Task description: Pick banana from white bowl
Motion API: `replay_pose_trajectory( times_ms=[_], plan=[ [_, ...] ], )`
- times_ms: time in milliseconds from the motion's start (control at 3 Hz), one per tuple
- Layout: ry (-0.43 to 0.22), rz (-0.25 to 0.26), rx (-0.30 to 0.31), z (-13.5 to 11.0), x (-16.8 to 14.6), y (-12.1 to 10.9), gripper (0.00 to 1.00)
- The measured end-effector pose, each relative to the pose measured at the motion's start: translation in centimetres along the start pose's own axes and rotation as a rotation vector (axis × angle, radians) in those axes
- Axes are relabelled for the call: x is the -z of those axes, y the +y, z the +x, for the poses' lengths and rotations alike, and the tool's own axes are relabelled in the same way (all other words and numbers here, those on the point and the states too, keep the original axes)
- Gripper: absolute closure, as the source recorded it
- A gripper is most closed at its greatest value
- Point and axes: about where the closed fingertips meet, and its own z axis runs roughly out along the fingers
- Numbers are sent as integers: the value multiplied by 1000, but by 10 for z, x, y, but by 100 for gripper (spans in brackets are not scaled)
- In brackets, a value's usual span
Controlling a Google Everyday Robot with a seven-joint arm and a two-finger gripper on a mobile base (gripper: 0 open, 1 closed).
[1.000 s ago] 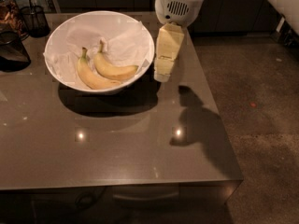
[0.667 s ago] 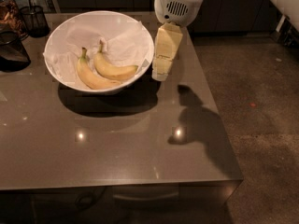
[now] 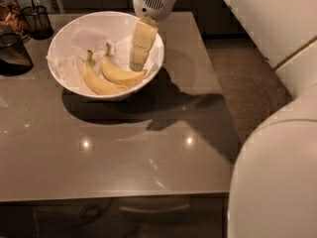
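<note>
The white bowl (image 3: 55,42), lined with crumpled white paper, stands at the back left of the grey table (image 3: 124,157). Two bananas lie in it. The banana (image 3: 123,74) is the shorter, plumper one on the right, with its stem pointing to the back. A longer banana (image 3: 98,81) with a green-tinged stem lies to its left, touching it. My gripper (image 3: 137,62) hangs down from its white wrist into the right side of the bowl. Its tip is just above the banana's right end. It holds nothing that I can see.
A dark wire-mesh cup (image 3: 37,21) stands at the back left, and a dark glass vessel (image 3: 12,54) sits left of the bowl. My white arm (image 3: 277,177) fills the right foreground. The table's right edge borders the floor (image 3: 247,78).
The gripper has moved left, from outside the bowl's right rim to inside the bowl above the banana. The view has not shifted, and the bowl sits where it was.
</note>
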Motion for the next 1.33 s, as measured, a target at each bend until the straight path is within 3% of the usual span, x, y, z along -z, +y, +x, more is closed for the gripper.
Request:
replay_pose_trajectory(
  times_ms=[333, 667, 1000, 1333],
  plan=[
    [-22, 24, -5, -6, -1, -7, 0],
    [-27, 65, -53, -17, -7, -17, 0],
    [9, 80, -79, -28, -17, -23, 18],
    [43, 72, -94, -36, -30, -24, 27]
  ],
)
